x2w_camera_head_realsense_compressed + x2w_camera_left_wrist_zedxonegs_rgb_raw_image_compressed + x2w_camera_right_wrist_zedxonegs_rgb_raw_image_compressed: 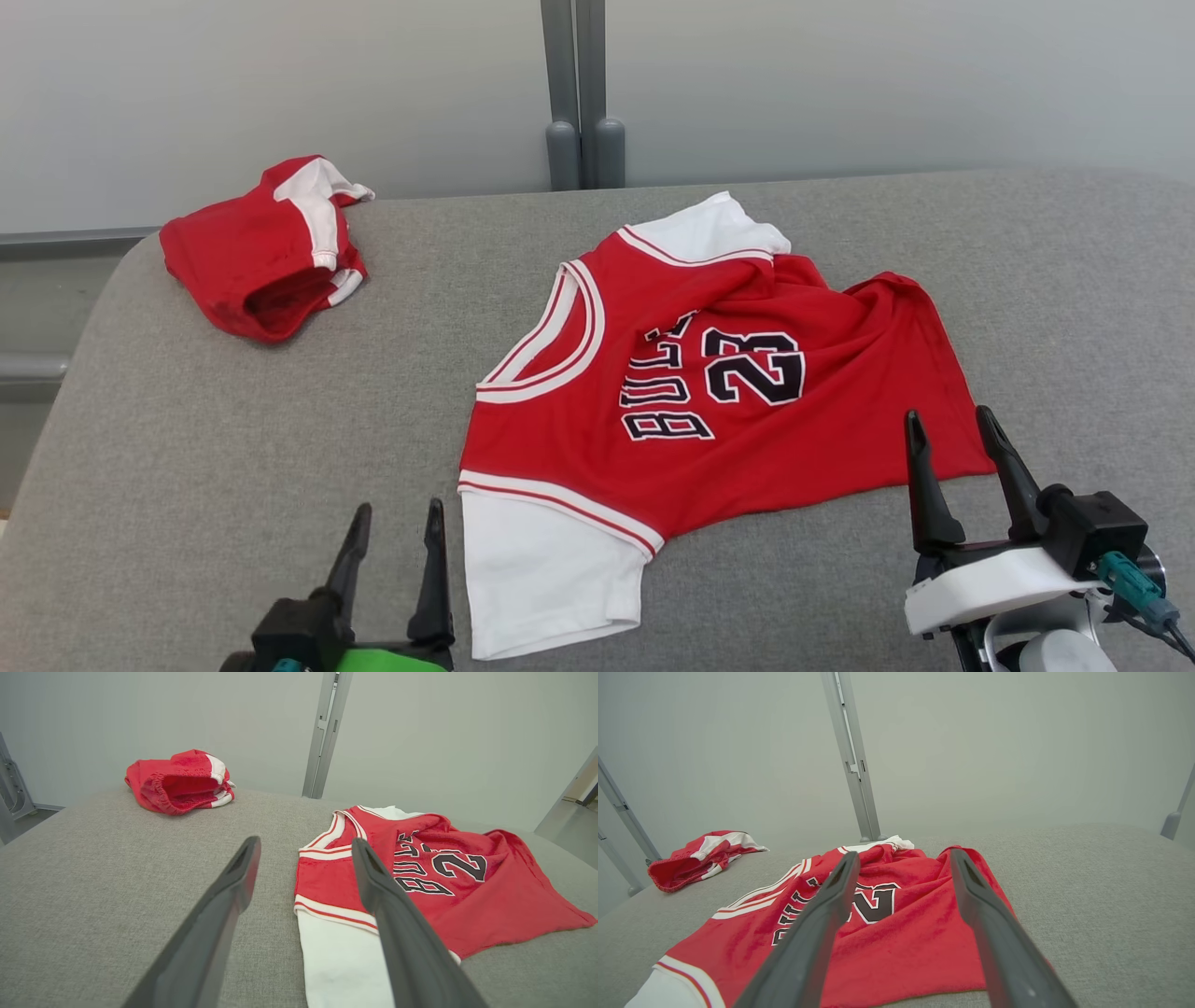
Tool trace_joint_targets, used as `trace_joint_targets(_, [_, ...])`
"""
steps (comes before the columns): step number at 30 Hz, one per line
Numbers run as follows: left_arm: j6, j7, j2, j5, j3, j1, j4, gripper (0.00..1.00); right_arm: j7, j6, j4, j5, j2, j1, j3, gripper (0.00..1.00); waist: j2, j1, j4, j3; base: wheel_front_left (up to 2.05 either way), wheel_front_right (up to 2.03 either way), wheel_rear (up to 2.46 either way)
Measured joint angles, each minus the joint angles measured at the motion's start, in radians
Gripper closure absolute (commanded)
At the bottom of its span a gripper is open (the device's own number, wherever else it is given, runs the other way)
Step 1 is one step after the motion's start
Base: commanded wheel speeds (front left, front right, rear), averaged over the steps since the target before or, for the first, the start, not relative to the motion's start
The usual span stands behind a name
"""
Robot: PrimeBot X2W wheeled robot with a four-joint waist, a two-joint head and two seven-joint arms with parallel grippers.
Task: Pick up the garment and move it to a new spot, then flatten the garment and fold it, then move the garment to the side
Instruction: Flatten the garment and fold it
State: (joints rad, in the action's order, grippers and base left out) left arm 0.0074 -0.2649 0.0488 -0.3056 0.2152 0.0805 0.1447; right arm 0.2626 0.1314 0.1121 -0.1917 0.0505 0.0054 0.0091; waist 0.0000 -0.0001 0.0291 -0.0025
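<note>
1. Head view: a red jersey (812,439) (white sleeves, number 23) lies spread but wrinkled on the grey tabletop (233,439). Its near white sleeve is just right of the left end effector (399,507), whose fingers stand apart and empty. Its hem corner lies at the tips of the right end effector (948,415), also spread and holding nothing. A crumpled red garment (261,252) sits far ahead and to the left of the left end effector.
2. Left wrist view: the jersey lies ahead and to the right, and the right finger overlaps the sleeve.
3. Right wrist view: the jersey lies directly ahead, under and between the parted fingers.
</note>
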Motion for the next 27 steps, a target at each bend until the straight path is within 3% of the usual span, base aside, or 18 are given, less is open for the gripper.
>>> trace_joint_targets(11, [-0.042, 0.144, 0.004, -0.047, 0.059, 0.023, 0.186, 0.0, 0.0, 0.0, 0.024, 0.0, 0.0, 0.0, -0.007, 0.0, 0.0, 0.0, -0.002, 0.026, 0.0, 0.0, 0.0])
trace_joint_targets(24, [-0.022, 0.225, 0.002, -0.103, 0.096, -0.007, 0.271, 0.0, 0.0, 0.0, 0.024, -0.001, 0.0, -0.021, -0.013, 0.0, 0.0, 0.0, -0.037, 0.062, 0.0, 0.0, 0.0])
trace_joint_targets(26, [-0.016, 0.228, 0.002, -0.108, 0.099, -0.013, 0.277, 0.11, 0.0, 0.0, 0.024, -0.001, 0.0, -0.023, -0.017, 0.0, 0.0, 0.0, -0.043, 0.067, 0.0, 0.0, 0.0])
trace_joint_targets(27, [-0.013, 0.229, 0.002, -0.109, 0.101, -0.017, 0.281, 0.35, 0.0, 0.0, 0.024, -0.001, 0.0, -0.025, -0.02, 0.0, 0.0, 0.0, -0.046, 0.068, 0.0, 0.0, 0.0])
